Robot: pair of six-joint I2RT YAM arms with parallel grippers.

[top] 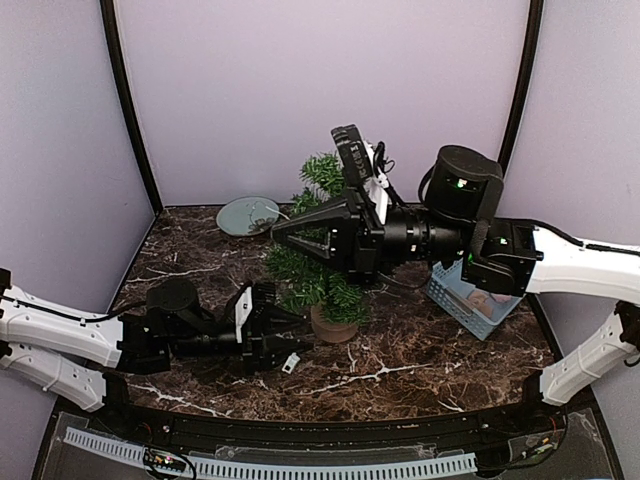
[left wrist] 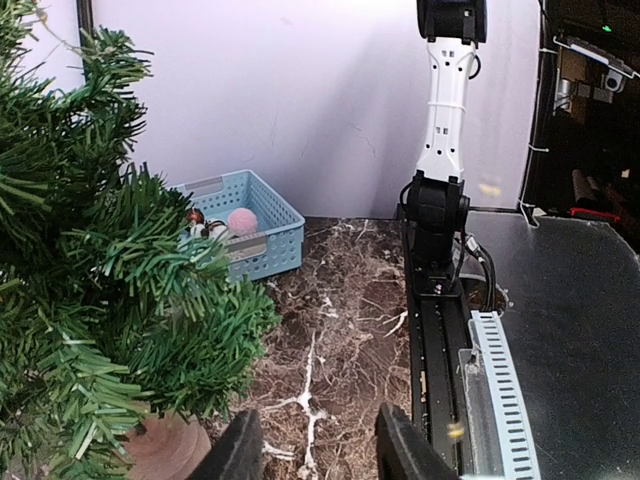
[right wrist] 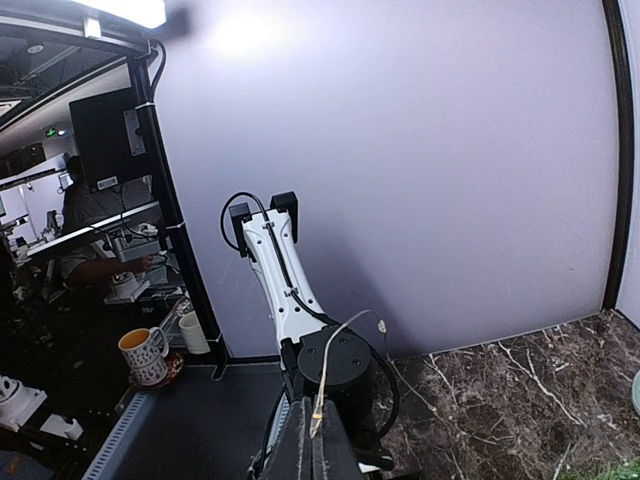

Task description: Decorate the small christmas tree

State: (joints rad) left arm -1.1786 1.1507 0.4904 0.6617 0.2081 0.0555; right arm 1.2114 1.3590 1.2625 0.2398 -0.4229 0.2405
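The small christmas tree (top: 318,262) stands mid-table on its round stump base (top: 333,324); in the left wrist view its green branches (left wrist: 95,300) fill the left side. My right gripper (top: 276,232) hovers at the tree's upper left, shut on a thin light-string wire (right wrist: 345,340) that loops up from the closed fingertips (right wrist: 318,445). My left gripper (top: 298,333) is raised above the table, just left of the stump. It (left wrist: 320,455) is open, with only bare marble between its fingers.
A blue basket (top: 468,298) right of the tree holds a pink ball (left wrist: 241,220) and other ornaments. A round grey dish (top: 248,215) sits at the back left. A small white piece (top: 291,363) lies in front of the left gripper.
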